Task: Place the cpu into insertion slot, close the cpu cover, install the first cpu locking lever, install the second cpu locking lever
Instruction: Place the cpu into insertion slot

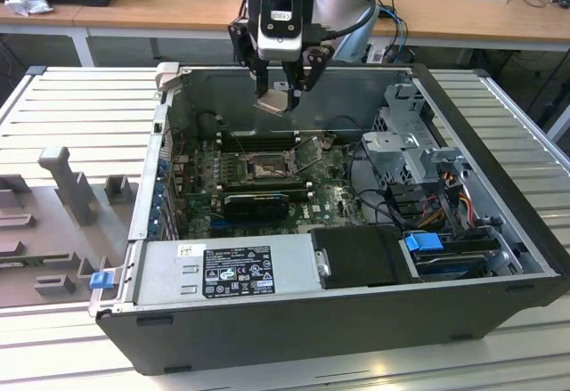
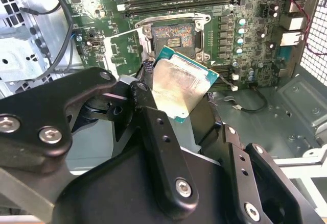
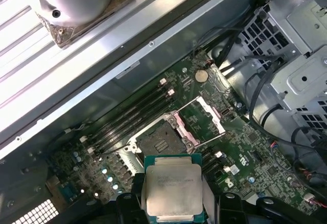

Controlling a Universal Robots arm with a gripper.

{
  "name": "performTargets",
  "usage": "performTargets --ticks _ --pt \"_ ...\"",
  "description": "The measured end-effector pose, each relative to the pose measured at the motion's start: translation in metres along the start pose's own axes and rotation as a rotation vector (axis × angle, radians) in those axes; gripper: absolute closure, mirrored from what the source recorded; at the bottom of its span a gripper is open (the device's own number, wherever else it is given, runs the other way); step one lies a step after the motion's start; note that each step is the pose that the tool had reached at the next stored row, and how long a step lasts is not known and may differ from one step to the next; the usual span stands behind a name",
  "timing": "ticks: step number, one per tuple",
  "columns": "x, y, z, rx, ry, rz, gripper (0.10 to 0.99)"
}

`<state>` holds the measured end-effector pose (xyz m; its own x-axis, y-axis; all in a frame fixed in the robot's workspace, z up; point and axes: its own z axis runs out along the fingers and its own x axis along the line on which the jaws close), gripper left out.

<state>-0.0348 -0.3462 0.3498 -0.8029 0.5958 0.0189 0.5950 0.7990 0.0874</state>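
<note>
While the small, flat, square cpu [image 1: 272, 103] with its pale silver-beige face is carried over the open dark computer case [image 1: 356, 320], it is clenched in the black claw [image 1: 278, 96], taken by two opposite edges. In the exterior view the chip is seen high over the green circuit board [image 1: 329, 197], with the square, silver-rimmed insertion slot [image 1: 265, 170] at about six o'clock from it and well below. The thin silver cpu cover [image 1: 310, 152], a windowed frame plate, is tilted up at about two o'clock of the socket, so the dark centre is left exposed. The case is borne on a ribbed grey counter [image 1: 80, 115].

In both wrist views the chip [image 2: 179, 89] [image 3: 173, 191] is shown turned askew to the socket [image 2: 173, 36] [image 3: 159, 143] beyond it, not yet seated.

The chip is judged light, stiff and thin, with a smooth metal face that could slip. Its underside contacts and the socket pins are thought fragile. The edge hold is therefore judged the right one, with no pressure on either face.
</note>
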Motion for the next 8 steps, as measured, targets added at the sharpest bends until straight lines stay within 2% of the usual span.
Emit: performTargets --ticks 8 --pt "0.0000 -0.0001 0.0019 -0.001 -0.0025 0.028 0.557"
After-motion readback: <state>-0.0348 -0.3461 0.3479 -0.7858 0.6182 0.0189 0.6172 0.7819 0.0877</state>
